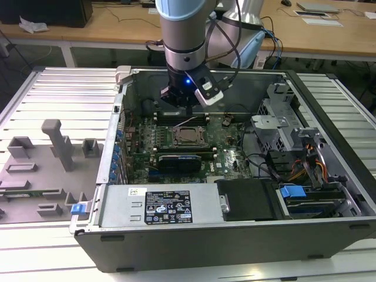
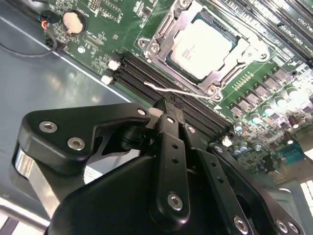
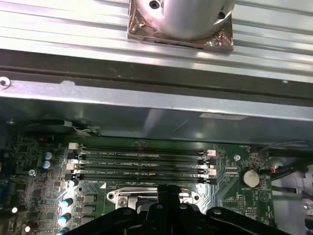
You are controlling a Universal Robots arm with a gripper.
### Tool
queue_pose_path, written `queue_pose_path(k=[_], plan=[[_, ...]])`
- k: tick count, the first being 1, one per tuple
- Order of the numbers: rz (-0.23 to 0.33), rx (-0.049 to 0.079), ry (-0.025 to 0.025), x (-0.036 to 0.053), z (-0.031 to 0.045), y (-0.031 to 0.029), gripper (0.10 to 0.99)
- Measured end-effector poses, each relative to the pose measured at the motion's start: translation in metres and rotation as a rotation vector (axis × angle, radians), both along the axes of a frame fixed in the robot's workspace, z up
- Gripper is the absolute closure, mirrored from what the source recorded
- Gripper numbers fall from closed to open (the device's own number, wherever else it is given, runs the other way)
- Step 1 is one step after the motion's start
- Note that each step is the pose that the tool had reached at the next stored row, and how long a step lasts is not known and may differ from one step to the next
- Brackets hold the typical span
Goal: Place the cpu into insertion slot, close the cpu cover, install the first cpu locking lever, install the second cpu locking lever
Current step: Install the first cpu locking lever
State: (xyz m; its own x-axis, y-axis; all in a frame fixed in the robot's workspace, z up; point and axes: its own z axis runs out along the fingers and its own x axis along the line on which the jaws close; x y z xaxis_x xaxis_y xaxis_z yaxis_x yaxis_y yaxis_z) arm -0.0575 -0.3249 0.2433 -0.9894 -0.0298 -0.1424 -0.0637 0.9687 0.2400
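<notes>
**Ribbed metal bench, open case: lever work in hand**

Your ribbed metal bench [image 1: 53, 88] carried the open computer case [image 1: 235, 241], and the arm [image 1: 185, 35] reached down into it over the green motherboard [image 1: 229, 144]. Your pincer [image 2: 166, 105] hung clenched above the long black memory slots [image 3: 142, 164], just beside the insertion slot [image 1: 189, 137], with nothing visible between its fingers.

The cpu cover [image 2: 168, 22] looked to lie flat over the socket. The cpu [image 2: 203, 44] sat inside it, its pale face showing through the cover's window. A thin wire lever [image 2: 161, 88] stood free across the memory slots, between the pincer and the socket.

You had seating and covering done, by my reading, and a locking lever was the step in hand. It called for a steady push on that wire, down and under its catch, without scraping the board.
</notes>
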Motion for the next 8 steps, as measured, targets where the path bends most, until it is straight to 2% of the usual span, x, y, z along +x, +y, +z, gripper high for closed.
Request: queue_pose_path(k=[5, 8], plan=[[-0.031, 0.000, 0.0001, -0.0002, -0.0128, 0.0000, 0.980], [-0.035, 0.001, 0.0001, -0.0003, -0.0163, 0.0000, 0.980]])
